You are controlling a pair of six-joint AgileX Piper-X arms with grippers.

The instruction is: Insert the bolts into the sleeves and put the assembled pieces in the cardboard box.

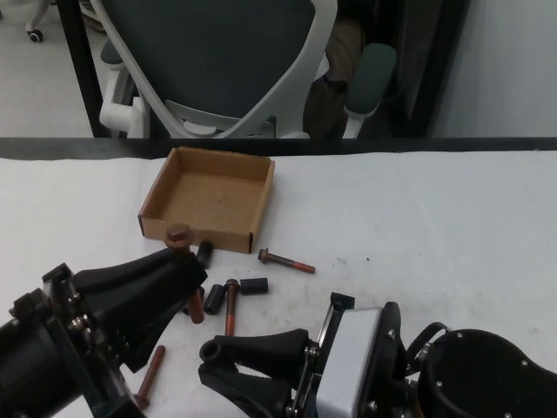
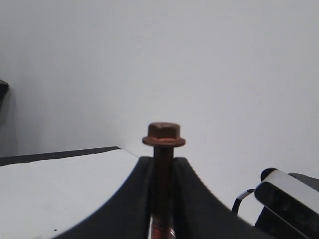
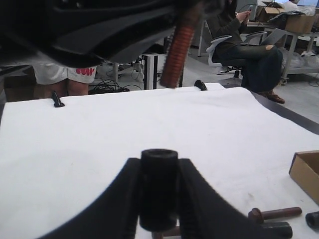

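My left gripper (image 1: 187,266) is shut on a rusty-brown bolt (image 1: 178,233), held upright just in front of the cardboard box (image 1: 196,233). In the left wrist view the bolt's hex head (image 2: 163,134) stands above the fingertips of the left gripper (image 2: 163,162). My right gripper (image 1: 213,361) points left at the near edge of the bench, shut on a black sleeve (image 1: 211,350). In the right wrist view the sleeve (image 3: 158,194) sits upright in the right gripper (image 3: 158,167), and the bolt's threaded end (image 3: 178,45) hangs farther off and higher.
Loose bolts (image 1: 285,260) (image 1: 231,305) (image 1: 150,376) and black sleeves (image 1: 254,286) (image 1: 214,299) (image 1: 204,252) lie on the white bench in front of the box. An office chair (image 1: 226,61) stands behind the bench's far edge. The bench's right half is bare white cloth (image 1: 435,226).
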